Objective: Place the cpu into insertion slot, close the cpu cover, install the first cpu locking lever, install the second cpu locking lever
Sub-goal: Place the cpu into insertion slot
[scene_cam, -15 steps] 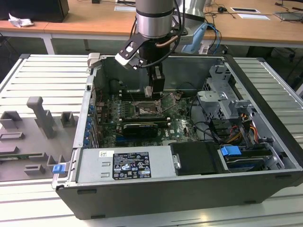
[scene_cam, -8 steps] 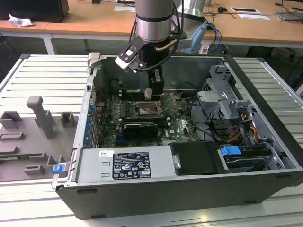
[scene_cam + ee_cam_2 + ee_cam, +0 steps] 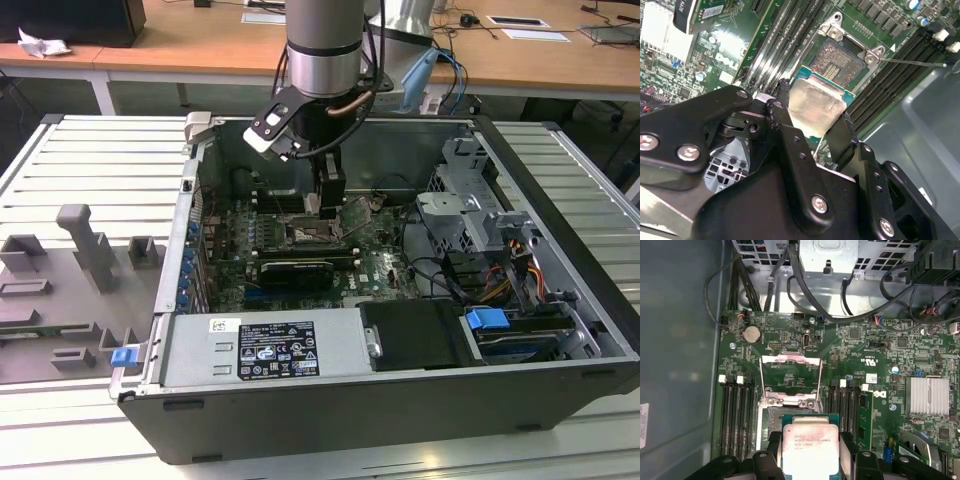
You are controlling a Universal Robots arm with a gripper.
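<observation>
end effector (image 3: pixel 812 114) gripping cpu (image 3: pixel 817 100), near insertion slot (image 3: pixel 840 57)

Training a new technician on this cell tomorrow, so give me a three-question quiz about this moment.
1. True or false: the cpu already sits in the insertion slot.
2. The cpu cover is: A) shut over the slot, B) swung open, C) lying outside the case.
3. Fill in: the gripper is shut on the ____.
Key: 1 false, it is held in the gripper, not seated; 2 B; 3 cpu.
</observation>
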